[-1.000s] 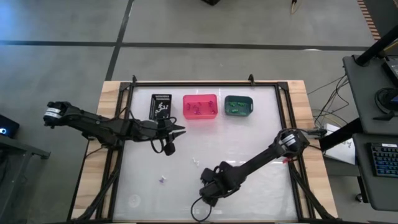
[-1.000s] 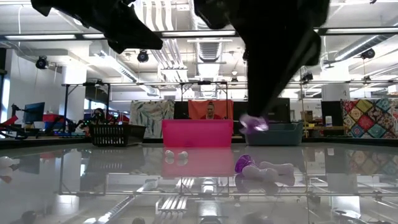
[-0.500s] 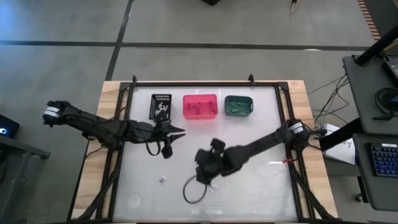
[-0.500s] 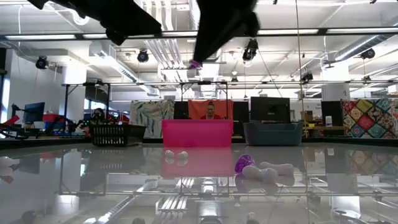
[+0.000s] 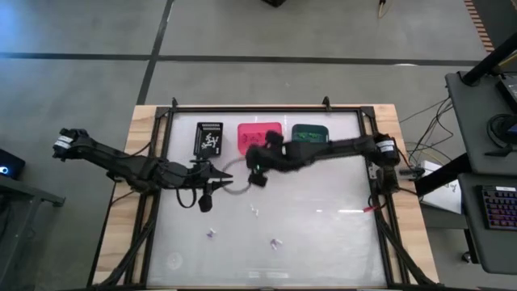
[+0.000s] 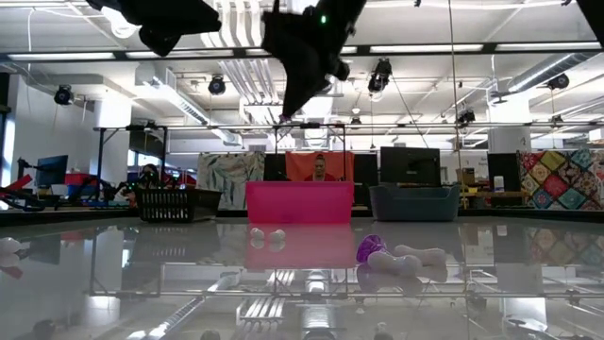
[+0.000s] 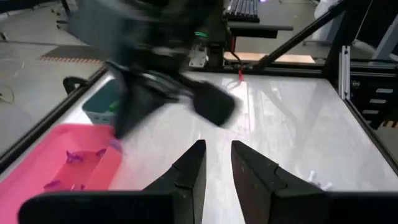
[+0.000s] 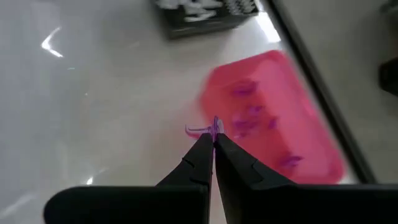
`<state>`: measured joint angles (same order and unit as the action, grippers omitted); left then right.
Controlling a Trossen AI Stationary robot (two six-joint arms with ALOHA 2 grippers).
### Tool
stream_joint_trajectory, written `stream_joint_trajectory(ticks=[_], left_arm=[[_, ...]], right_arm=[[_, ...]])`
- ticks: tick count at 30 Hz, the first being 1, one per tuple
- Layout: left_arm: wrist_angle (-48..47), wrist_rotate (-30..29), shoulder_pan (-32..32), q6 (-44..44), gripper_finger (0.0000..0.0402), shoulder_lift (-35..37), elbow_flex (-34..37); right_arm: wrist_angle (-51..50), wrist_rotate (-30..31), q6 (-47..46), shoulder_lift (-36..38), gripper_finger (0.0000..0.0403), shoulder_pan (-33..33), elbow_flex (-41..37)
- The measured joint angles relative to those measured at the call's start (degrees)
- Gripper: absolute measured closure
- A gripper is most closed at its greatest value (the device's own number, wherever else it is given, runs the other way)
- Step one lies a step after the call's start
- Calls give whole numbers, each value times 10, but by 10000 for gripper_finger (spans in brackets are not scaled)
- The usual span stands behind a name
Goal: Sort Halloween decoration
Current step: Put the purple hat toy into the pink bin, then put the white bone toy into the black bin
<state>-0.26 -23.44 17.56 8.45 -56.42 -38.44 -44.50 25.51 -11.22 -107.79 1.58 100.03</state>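
Overhead, the right end effector [image 5: 257, 155] hung just in front of the pink bin [image 5: 260, 131], its fingers pinched shut on a small purple trinket [image 8: 213, 127] that stuck out from the tips. From its own wrist camera the trinket sat at the bin's near edge, with several more purple pieces [image 8: 252, 118] already lying inside. The right arm stretched in from three o'clock across the back of the tabletop [image 5: 323, 226].

The left end effector [image 5: 229, 172] pointed toward three o'clock at mid-left of the tabletop, just below the black bin [image 5: 209, 137], its two fingers slightly apart and holding nothing. White pieces [image 5: 210, 142] showed in that black bin, and green ones [image 5: 308, 137] in the teal bin [image 5: 310, 132] at one o'clock.

Loose trinkets lay on the glass nearer six o'clock: one whitish [image 5: 255, 212] close to centre, another [image 5: 212, 234] toward seven o'clock, and a purple-tinted one [image 5: 275, 242] at six. From tabletop height, a purple piece [image 6: 370, 249] touched a white one [image 6: 423, 256] in front of the teal bin.
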Motion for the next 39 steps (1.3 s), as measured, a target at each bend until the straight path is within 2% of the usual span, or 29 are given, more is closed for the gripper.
stream_joint_trajectory(ticks=[6, 13, 16, 18, 24, 28, 34, 39], left_arm=[[-30, -1, 7, 33, 342, 11, 0], [-42, -1, 9, 68, 342, 11, 1], [-39, -1, 10, 81, 342, 8, 3], [-34, -2, 10, 88, 342, 2, 5], [-26, -1, 12, 101, 342, -29, 7], [-26, -1, 12, 102, 342, -42, 7], [-27, -1, 12, 102, 342, -47, 7], [-28, 4, 12, 101, 342, -62, 7]], right_arm=[[21, -14, 58, 0, 394, -88, -19], [119, -101, 76, 0, 394, -185, -91], [148, -175, 68, 0, 387, -214, -109], [170, -198, 67, 0, 374, -223, -118], [183, -195, 68, 0, 335, -231, -119], [182, -196, 68, 9, 326, -224, -117], [178, -201, 82, 51, 330, -183, -130], [221, -202, 93, 110, 326, -124, -186]])
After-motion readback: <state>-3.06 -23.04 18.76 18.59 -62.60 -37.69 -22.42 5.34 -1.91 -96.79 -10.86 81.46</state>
